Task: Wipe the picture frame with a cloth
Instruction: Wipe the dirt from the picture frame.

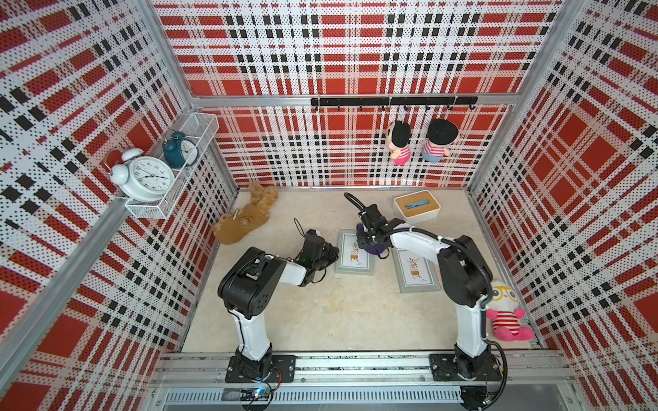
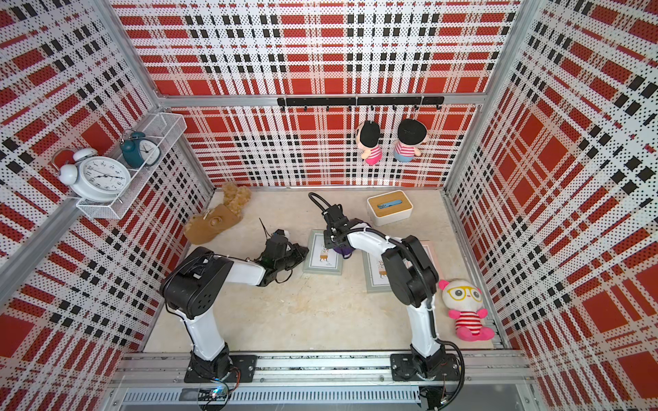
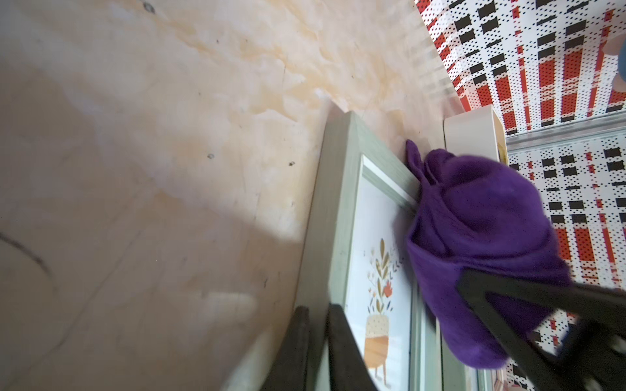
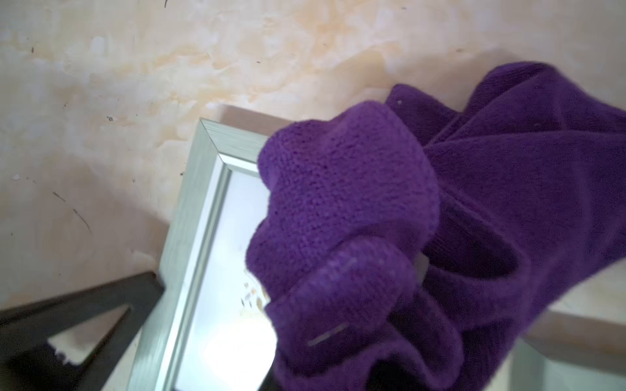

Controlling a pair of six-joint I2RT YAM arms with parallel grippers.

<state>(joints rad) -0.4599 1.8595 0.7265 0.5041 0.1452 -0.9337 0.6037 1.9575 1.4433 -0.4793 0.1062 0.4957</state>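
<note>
Picture frame, grey-green, plant print (image 1: pixel 352 265), lies flat on the beige tabletop (image 1: pixel 320 313); one rail is pinched in the closed left gripper (image 3: pixel 316 311). The bunched purple cloth (image 3: pixel 474 237) is clamped in the closed right gripper (image 1: pixel 369 245) and pressed on the opposite rail. Wiping is judged under way; a stroke across the glass is called for next. A matching second frame (image 1: pixel 414 272) lies just beside; the white tissue box (image 1: pixel 416 208) and brown plush toy (image 1: pixel 245 222) are well apart.

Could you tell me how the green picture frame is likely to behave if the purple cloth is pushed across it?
The picture frame looks stiff: straight mitred rails. Lying flat on the smooth tabletop, it would probably slide, which the left hand gripping its rail likely prevents. Its glossy pane may be fragile.
</note>
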